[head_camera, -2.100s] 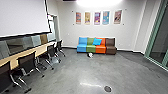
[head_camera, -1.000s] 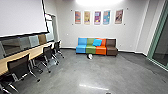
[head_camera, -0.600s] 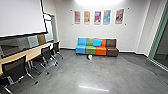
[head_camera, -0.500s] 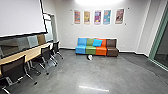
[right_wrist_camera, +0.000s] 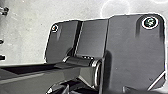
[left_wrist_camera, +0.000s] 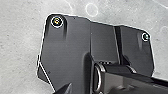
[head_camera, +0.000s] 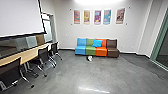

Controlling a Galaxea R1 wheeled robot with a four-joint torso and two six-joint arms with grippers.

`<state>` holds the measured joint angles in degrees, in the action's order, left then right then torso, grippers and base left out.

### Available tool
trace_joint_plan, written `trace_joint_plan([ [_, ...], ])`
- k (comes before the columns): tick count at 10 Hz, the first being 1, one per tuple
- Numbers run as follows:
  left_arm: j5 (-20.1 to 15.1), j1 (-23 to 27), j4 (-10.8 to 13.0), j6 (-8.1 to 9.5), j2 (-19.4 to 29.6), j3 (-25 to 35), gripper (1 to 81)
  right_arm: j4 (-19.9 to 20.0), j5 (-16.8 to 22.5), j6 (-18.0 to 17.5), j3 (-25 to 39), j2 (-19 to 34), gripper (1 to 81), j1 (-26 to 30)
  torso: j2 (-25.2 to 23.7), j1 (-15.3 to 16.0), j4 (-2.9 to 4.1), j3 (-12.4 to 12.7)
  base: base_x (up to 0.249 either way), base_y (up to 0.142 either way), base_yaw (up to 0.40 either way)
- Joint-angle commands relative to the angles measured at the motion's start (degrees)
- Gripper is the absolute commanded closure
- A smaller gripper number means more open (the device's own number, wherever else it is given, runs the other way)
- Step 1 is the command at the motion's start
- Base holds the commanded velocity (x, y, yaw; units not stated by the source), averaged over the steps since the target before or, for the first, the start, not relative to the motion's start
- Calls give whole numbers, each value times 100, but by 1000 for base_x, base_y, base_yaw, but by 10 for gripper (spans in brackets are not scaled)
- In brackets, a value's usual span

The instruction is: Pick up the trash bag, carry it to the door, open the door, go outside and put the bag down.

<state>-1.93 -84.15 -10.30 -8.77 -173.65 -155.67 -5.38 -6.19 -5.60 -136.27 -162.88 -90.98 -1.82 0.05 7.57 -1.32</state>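
In the head view a small white bundle, dark on its left side, lies on the floor in front of the green seat of the sofa; it looks like the trash bag, though its shape is hard to make out. At the back left is a doorway with a light, glassy panel, partly hidden by the projection screen. Both wrist views look down on the robot's own base and the grey floor around it, with no bag in them.
A sofa in blue, green, orange and brown stands along the back wall. On the left, black chairs line a long wooden table below a screen. Glass panels rise at right.
The camera has moved forward: the sofa and white bundle look slightly nearer, the chairs have slid toward the left edge, and the dark round floor spot has left the bottom of the head view.
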Motion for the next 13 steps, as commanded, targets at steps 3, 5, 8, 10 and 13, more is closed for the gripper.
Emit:
trace_joint_plan([
  [3,-335,368,2,-11,-21,28,10,-78,277,50,49,51,10,234,0,0,0,0,214,0,0],
  [5,-335,368,11,-11,-21,28,10,-78,277,50,57,42,10,233,0,0,0,0,214,0,0],
  [8,-335,377,11,-11,-20,28,10,-86,277,50,49,34,10,233,0,0,0,0,214,0,0],
  [10,-335,377,11,-11,-21,28,10,-95,277,50,49,34,10,224,0,0,0,0,214,0,0],
  [13,-335,377,11,-11,-12,28,10,-95,277,50,49,34,10,224,0,0,0,0,214,0,0],
])
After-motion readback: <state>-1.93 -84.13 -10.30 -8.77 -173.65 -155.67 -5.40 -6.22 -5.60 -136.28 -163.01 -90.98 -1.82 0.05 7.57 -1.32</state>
